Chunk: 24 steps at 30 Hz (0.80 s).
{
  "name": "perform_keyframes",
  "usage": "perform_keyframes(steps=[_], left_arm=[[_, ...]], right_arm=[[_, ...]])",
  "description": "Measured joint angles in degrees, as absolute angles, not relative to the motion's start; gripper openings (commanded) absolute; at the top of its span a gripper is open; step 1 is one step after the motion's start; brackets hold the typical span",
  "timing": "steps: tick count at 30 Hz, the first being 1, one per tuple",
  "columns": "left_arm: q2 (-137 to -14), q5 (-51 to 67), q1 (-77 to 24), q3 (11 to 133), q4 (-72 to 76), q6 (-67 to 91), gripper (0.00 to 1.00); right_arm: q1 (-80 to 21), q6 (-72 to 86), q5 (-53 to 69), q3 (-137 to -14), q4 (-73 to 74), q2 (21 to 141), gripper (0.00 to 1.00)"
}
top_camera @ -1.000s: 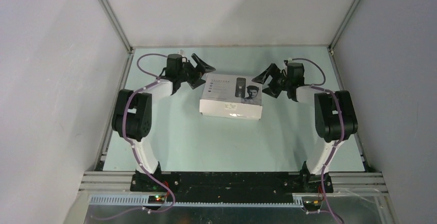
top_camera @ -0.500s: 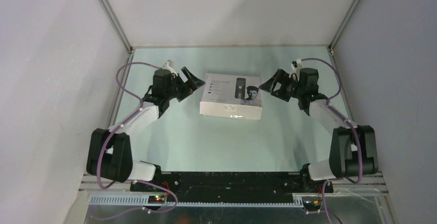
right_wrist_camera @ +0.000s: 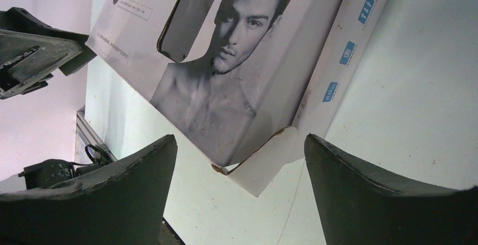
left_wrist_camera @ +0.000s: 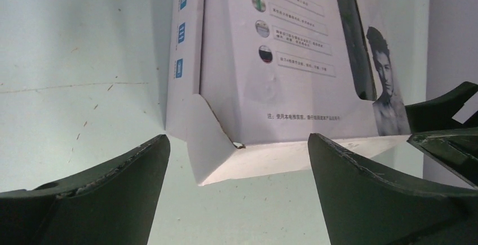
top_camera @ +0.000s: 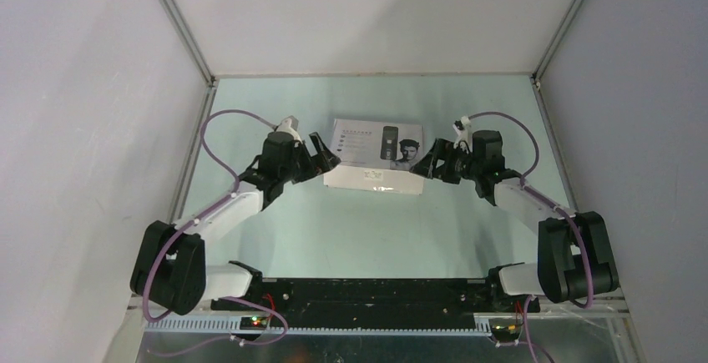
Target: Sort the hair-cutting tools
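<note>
Top external: white clipper box [top_camera: 376,156] lying flat on green table [top_camera: 351,221], far centre. Left gripper [top_camera: 324,163] at its left end, right gripper [top_camera: 427,163] at its right end.

Left wrist: jaws spread wide astride the box's near-left corner; loose flap edge seen here, opposite gripper at frame edge.

Right wrist: jaws wide astride the near-right corner, printed man's face close up.

Hair-cutting tools unseen in every view; location cannot be told.
</note>
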State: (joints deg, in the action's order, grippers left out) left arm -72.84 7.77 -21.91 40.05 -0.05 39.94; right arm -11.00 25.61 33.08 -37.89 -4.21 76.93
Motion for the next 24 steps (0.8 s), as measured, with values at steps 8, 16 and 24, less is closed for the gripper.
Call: perform_keyframes(steps=[8,16,24], left_arm=[[-72.6,5.7,-24.0,40.1,-6.0,40.3,0.93],[-72.5,5.7,-25.3,40.1,-8.6,41.1,0.81],[-72.3,6.0,-26.1,40.6,-10.9,42.6,0.7]], right_arm=[[-11.7,25.2,34.1,-37.6,-4.6,76.9,0.82],[-11.9,25.3,34.5,-35.9,-3.9,76.9,0.71],[-11.9,27.4,34.6,-35.2,-3.1,76.9,0.64]])
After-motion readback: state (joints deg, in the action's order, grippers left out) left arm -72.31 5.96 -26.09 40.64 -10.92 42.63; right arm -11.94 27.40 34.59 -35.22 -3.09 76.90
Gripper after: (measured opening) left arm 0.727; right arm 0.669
